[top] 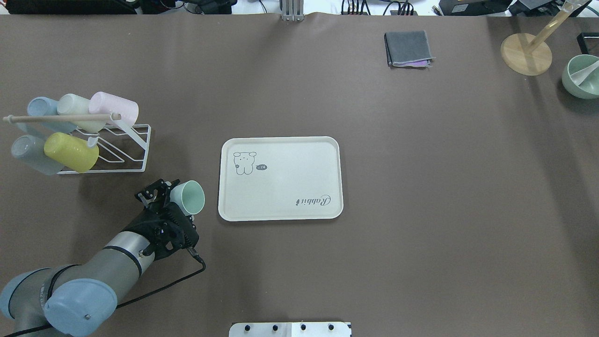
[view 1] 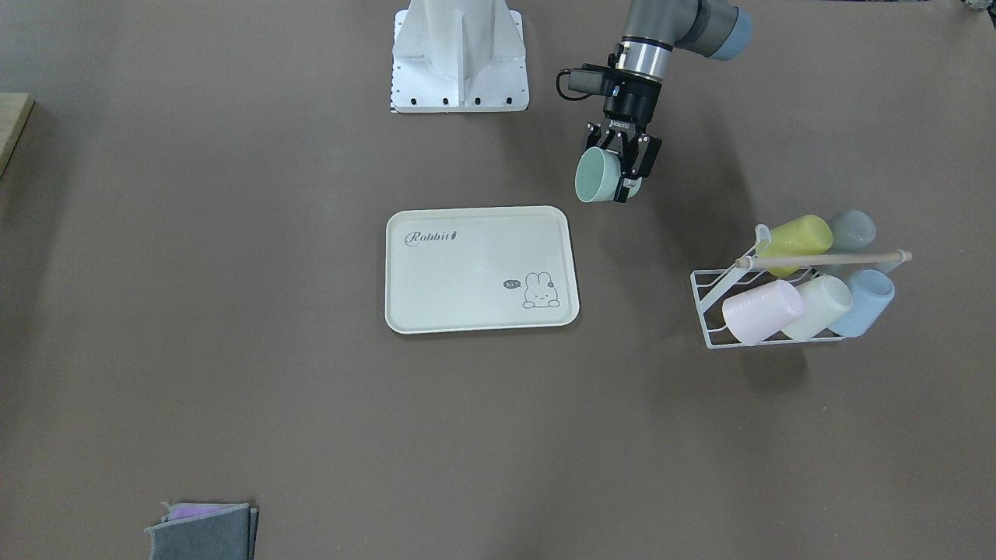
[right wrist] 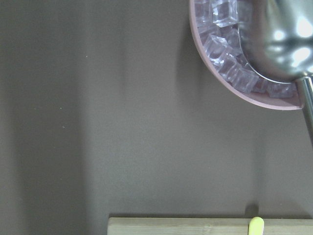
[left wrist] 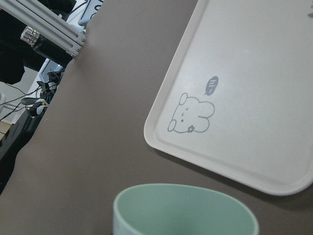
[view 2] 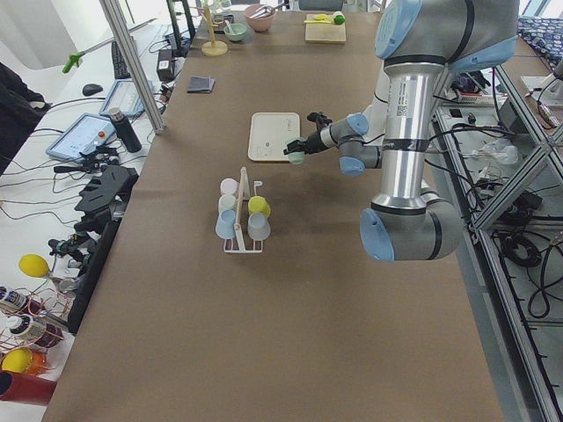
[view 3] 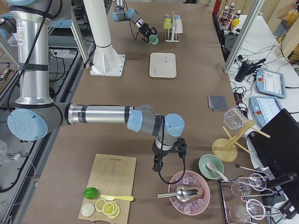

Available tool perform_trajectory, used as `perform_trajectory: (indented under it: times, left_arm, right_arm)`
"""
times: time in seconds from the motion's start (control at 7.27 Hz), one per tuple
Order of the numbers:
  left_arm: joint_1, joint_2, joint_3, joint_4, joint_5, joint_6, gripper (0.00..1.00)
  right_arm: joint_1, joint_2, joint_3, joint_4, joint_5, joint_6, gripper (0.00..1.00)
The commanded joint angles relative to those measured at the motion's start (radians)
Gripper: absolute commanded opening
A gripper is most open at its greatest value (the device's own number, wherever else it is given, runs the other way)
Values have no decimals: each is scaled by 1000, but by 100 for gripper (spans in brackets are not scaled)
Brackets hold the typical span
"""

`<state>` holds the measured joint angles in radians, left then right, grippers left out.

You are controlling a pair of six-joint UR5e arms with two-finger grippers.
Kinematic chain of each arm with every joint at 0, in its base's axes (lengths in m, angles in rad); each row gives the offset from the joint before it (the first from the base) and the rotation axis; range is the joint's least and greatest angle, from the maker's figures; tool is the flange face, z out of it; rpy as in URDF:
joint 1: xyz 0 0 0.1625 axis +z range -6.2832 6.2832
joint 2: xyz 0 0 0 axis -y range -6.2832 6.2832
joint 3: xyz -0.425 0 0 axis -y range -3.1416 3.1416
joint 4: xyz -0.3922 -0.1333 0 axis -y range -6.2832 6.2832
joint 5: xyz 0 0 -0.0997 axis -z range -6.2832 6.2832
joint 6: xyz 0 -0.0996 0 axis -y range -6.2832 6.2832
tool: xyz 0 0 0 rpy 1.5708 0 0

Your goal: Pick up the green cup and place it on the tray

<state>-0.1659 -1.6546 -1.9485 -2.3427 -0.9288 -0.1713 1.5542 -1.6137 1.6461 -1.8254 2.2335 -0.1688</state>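
Note:
My left gripper [view 1: 611,169] is shut on the mint-green cup [view 1: 594,176] and holds it tilted on its side, mouth toward the tray, above the table. The cup [top: 190,197] hangs just off the tray's near-left corner in the overhead view. The cream tray [top: 281,180] with "Rabbit" lettering and a bunny lies flat mid-table with nothing on it. The left wrist view shows the cup's rim [left wrist: 186,208] and the tray's bunny corner [left wrist: 244,93] ahead. My right gripper [view 3: 159,163] shows only in the exterior right view, far from the tray; it is open.
A white wire rack [top: 122,154] holding several pastel cups stands on the robot's left of the tray. A folded grey cloth [top: 408,48] lies at the far side. A wooden stand [top: 526,54] and green bowl [top: 582,77] are far right. A pink ice bowl [view 3: 189,192] sits by the right arm.

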Motion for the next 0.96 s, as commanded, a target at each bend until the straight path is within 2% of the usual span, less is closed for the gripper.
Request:
perform_trajectory:
  times: [0.0, 0.28, 0.55, 0.83]
  left_arm:
    - [-7, -119, 11, -44, -21, 15, 0]
    - [-104, -276, 95, -20, -138, 12, 0]
    - [-106, -356, 178, -50, -142, -132, 0]
    - [-112, -425, 224, -136, -194, -137, 0]
  right_arm:
    - [0, 0, 0, 0, 0, 0, 100]
    - [1, 0, 0, 0, 0, -1, 100]
    - [0, 0, 0, 0, 0, -1, 100]
    - [1, 2, 0, 0, 0, -1, 100]
